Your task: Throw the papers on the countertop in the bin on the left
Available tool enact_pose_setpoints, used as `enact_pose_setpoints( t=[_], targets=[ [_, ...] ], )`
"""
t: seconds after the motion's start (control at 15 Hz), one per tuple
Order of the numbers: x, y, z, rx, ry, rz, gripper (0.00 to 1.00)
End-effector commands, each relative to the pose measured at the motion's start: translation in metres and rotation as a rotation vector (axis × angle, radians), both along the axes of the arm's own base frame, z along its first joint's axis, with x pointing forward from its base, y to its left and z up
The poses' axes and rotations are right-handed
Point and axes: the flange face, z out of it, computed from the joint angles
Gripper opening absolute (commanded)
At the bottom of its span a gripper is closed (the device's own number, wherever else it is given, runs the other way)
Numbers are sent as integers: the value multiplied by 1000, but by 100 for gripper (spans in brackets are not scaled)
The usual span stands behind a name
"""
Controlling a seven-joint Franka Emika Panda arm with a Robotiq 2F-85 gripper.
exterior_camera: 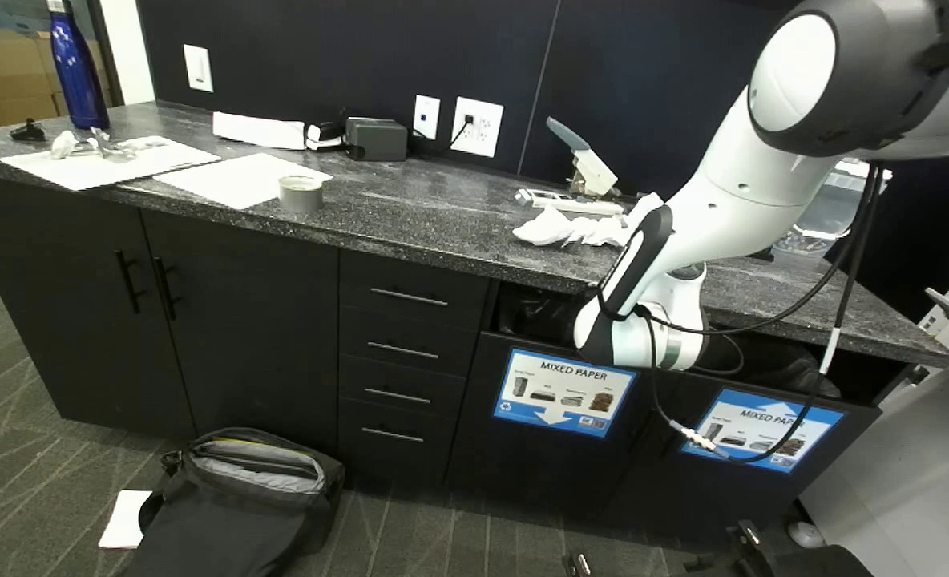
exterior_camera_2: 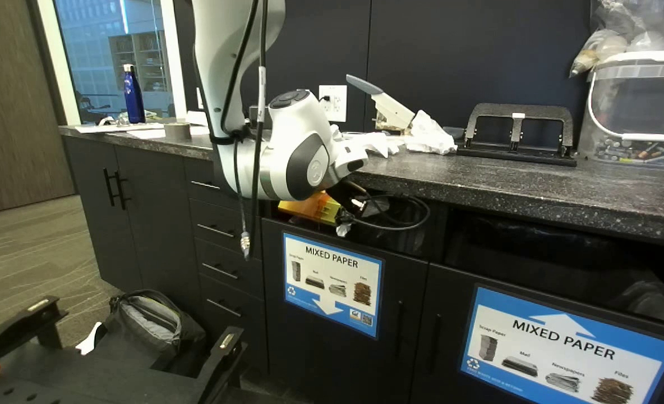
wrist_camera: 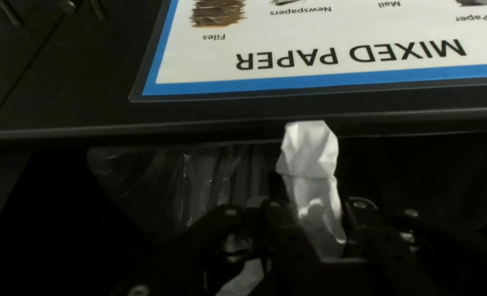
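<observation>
My gripper (wrist_camera: 315, 209) is opening around a crumpled white paper (wrist_camera: 309, 150) in the wrist view; the paper stands out between the fingers. The gripper is inside the opening of the left mixed-paper bin (exterior_camera_2: 332, 283), under the countertop (exterior_camera: 410, 208). A clear liner (wrist_camera: 202, 185) shows in the opening. In an exterior view a small white bit of the paper (exterior_camera_2: 343, 229) shows below the hand; the fingers are mostly hidden. More crumpled paper lies on the countertop in both exterior views (exterior_camera: 559, 228) (exterior_camera_2: 428, 134). Flat white sheets (exterior_camera: 242, 180) lie farther along the countertop.
A stapler (exterior_camera: 591, 168), a hole punch (exterior_camera_2: 517, 132) and a clear bucket (exterior_camera_2: 635, 112) stand on the countertop. A tape roll (exterior_camera: 300, 194) and blue bottle (exterior_camera: 78, 72) stand at the far end. The right mixed-paper bin (exterior_camera_2: 567, 348) is beside the left one. A bag (exterior_camera: 242, 505) lies on the floor.
</observation>
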Motion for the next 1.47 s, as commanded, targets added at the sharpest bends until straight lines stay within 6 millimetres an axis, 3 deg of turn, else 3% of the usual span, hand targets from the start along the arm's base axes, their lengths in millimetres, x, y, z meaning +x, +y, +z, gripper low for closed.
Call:
enact_pose_setpoints(
  t=[0.0,0.33,0.8,1.13,1.4],
  targets=[
    [24,-14,-6,-26,-49,-37,60],
    [23,-24,-10,-37,-17,-89,97],
    [-9,-24,33,-56,175,-38,100],
    [-19,-15,106,7,405,73,100],
    [6,-17,193,25,473,46,100]
  ],
)
